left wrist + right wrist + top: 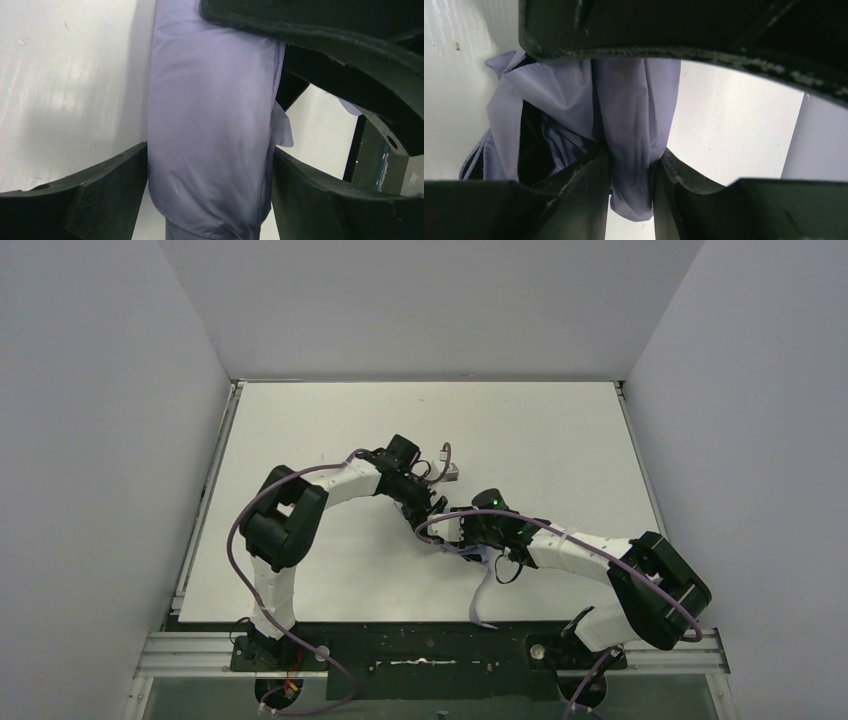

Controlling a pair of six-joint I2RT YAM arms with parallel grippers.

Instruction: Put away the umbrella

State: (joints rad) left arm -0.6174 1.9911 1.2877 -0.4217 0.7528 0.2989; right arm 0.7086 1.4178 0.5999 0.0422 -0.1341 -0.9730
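The umbrella [478,558] lies at mid-table between my two arms, mostly covered by them; a lavender strap [482,600] trails toward the near edge. In the left wrist view, a thick lavender roll of canopy [210,100] fills the space between my left gripper's [210,150] open jaws, whose fingers [115,185] rest at its sides without squeezing it. My right gripper [634,160] is shut on a narrow fold of lavender canopy [634,110], with loose folds and the black inside [529,145] bunched to the left. The handle and shaft are hidden.
The white table [560,440] is walled on three sides by grey panels, with a metal rail [200,520] along its left edge. Both grippers [432,510] [468,536] crowd together at the centre; the right one's black body [325,45] hangs just above the left one's fingers.
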